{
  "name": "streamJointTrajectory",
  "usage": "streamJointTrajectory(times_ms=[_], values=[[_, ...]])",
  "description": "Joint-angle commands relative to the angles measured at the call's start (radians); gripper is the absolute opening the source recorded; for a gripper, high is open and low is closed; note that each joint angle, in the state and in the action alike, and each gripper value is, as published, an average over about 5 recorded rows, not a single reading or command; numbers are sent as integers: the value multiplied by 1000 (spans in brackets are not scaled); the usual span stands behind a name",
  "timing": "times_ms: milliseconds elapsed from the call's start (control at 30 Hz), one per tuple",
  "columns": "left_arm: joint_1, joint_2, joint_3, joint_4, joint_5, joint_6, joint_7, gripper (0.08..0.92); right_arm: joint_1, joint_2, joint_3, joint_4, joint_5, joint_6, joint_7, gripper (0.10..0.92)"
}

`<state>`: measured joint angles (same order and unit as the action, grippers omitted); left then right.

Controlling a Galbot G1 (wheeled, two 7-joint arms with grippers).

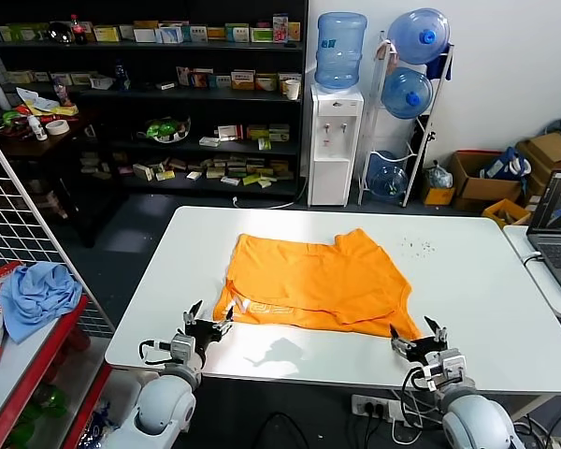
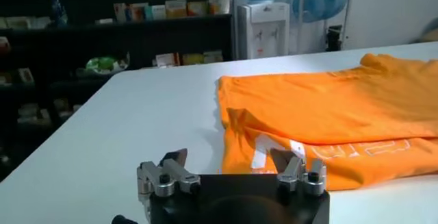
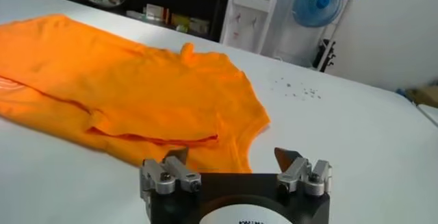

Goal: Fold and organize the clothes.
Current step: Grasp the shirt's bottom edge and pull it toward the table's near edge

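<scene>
Part-folded shirt (image 1: 318,283); next fold pending
Left gripper (image 1: 210,327) and right gripper (image 1: 416,337) both open at near hem; probably 2 corner grasps next.

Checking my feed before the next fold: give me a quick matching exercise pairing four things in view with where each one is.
Things:
1. T-shirt
2. left tool
3. right tool
4. light blue cloth

Places:
A. open at the shirt's near right corner
B. on the red shelf off the table's left side
C. open at the shirt's near left corner
D. partly folded on the white table

Pairs: 1-D, 2-C, 3-A, 4-B
</scene>
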<state>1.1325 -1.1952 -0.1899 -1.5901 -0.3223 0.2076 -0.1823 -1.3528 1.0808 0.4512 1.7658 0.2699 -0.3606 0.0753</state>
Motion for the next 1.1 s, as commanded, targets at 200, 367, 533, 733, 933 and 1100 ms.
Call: streamJointTrajectory(times_ms=[200, 367, 533, 733, 933, 1100], values=[[-12, -5, -5, 57, -27, 8, 7, 823, 18, 11, 1, -82, -5, -2, 1, 698], [-6, -1, -1, 45, -25, 7, 6, 733, 20, 11, -2, -85, 0, -13, 11, 554], [20, 2, 0, 7, -19, 5, 2, 594, 20, 9, -3, -93, 3, -28, 18, 416], [62, 17, -2, -52, -15, 2, -4, 421, -1, 3, -4, -64, 4, -41, 30, 251], [128, 33, -9, -140, -14, 5, -17, 248, -43, -38, -2, 41, 10, -76, 42, 131], [197, 39, -14, -218, -10, 7, -22, 113, -75, -89, 4, 93, 26, -107, 48, 129]])
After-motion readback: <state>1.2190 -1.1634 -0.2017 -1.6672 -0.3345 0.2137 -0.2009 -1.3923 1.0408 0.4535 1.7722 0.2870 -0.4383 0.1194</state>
